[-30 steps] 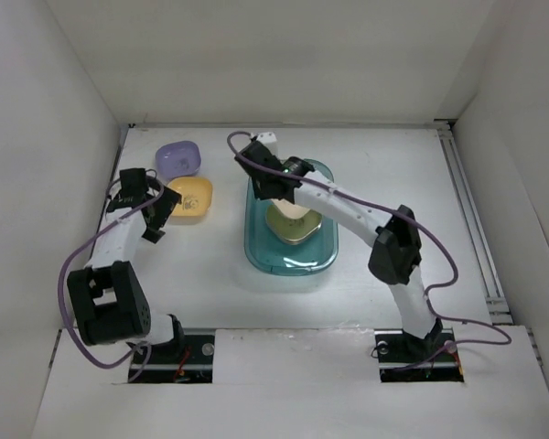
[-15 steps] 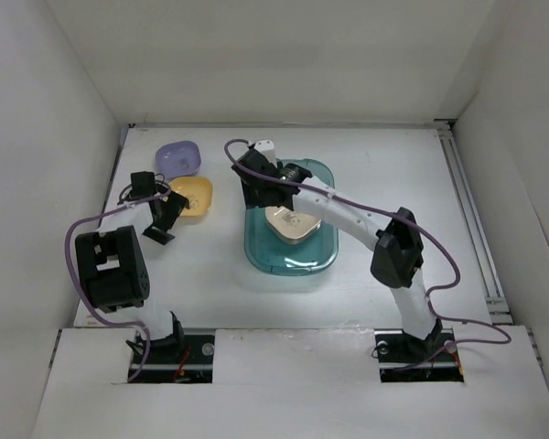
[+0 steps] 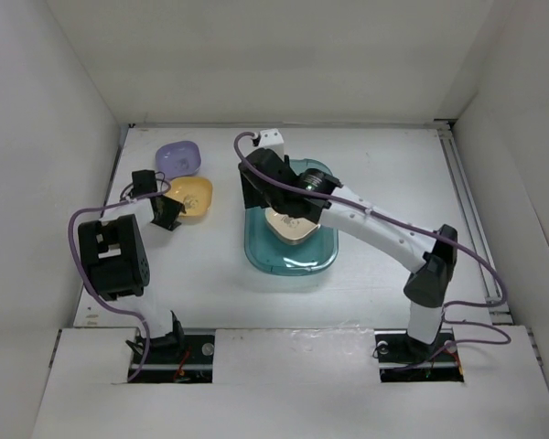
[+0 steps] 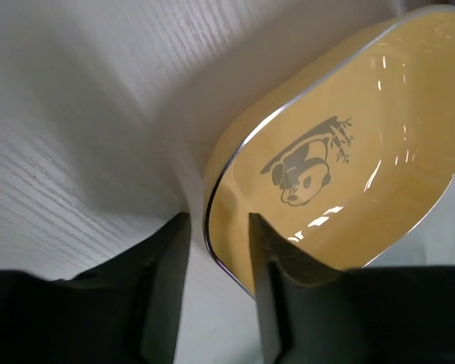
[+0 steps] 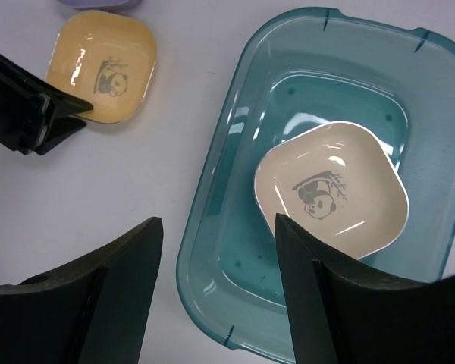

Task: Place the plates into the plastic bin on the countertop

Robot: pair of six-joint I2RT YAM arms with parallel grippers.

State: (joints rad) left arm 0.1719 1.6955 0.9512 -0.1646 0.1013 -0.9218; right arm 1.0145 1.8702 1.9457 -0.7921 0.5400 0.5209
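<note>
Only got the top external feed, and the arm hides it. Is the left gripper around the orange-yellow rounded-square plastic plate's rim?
Observer: Yes. On the left wrist view the left gripper straddles the near rim of the orange-yellow plate. White countertop shows between the outer finger and the rim, so it is not clamped.
Operator: Right gripper holding anything?
Observer: No. Its wrist view shows the right gripper open and empty above the translucent teal plastic bin.
Operator: Bin contents?
Observer: A cream rounded-square plate with a panda print, face up. Anything under it is hidden.
</note>
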